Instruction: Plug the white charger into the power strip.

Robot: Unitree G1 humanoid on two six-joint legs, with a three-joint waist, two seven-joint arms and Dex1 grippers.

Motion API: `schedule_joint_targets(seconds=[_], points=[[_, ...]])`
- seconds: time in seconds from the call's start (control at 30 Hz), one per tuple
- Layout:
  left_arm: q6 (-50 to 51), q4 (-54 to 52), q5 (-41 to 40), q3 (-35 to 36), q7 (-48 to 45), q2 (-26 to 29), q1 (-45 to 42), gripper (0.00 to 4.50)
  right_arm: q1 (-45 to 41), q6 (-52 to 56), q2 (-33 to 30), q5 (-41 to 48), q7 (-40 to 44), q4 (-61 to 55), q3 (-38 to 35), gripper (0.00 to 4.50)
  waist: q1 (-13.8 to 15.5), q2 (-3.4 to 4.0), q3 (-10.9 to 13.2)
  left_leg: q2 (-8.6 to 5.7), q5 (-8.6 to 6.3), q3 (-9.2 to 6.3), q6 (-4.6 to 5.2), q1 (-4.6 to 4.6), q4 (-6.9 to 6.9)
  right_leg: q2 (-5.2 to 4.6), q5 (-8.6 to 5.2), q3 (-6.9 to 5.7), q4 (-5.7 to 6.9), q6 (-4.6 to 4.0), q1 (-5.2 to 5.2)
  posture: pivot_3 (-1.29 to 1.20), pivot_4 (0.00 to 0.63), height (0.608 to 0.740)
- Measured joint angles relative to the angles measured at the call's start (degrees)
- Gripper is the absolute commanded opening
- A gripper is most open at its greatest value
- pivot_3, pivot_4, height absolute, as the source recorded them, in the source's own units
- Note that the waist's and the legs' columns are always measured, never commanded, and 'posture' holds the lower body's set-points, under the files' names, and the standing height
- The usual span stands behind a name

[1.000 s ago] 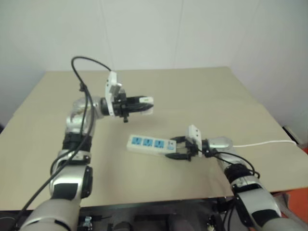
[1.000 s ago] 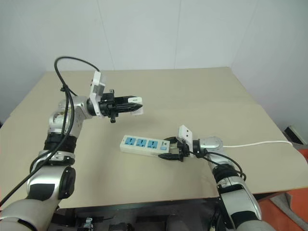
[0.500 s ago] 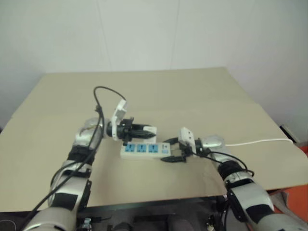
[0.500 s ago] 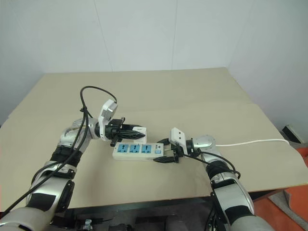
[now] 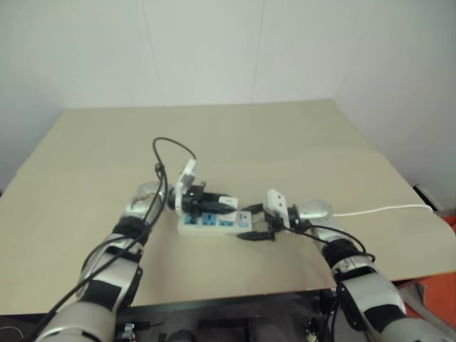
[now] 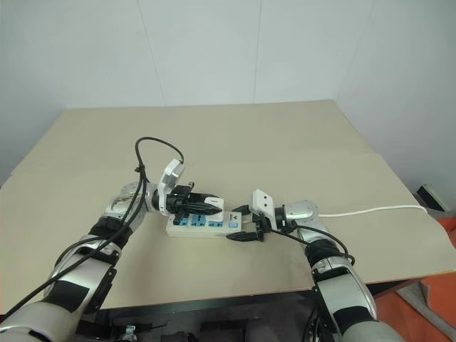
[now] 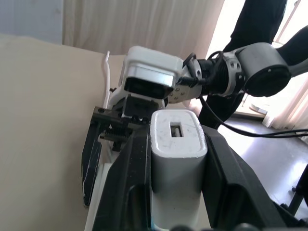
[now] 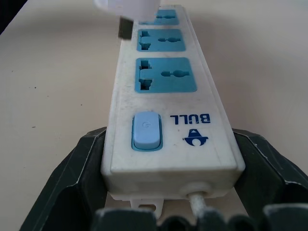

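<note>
Right wrist view reveals strip (image 8: 166, 96) switch, "BULL" label; right gripper (image 8: 168, 192) straddling that end. Left gripper (image 7: 171, 192) level, clamped on charger (image 7: 177, 144) above strip's socket nearest the switch.

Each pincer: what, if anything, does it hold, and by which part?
The left pincer holds the white charger by its two sides. The right pincer clasps the power strip by the sides of its switch end.
</note>
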Motion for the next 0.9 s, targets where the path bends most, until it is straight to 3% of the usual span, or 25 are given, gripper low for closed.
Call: schedule_joint_targets(seconds=[0.9], points=[[-7.99, 12.44, 4.07, -0.28, -0.10, -2.79, -3.36, 1.01, 2.53, 3.14, -0.36, -0.09, -1.71, -5.38, 0.27, 3.40, -0.11, -0.01, -0.01, -0.01, 0.00, -0.02, 0.00, -0.03, -0.01, 0.01, -0.24, -0.01, -0.06, 0.41, 0.00, 0.00, 0.150, 0.740]])
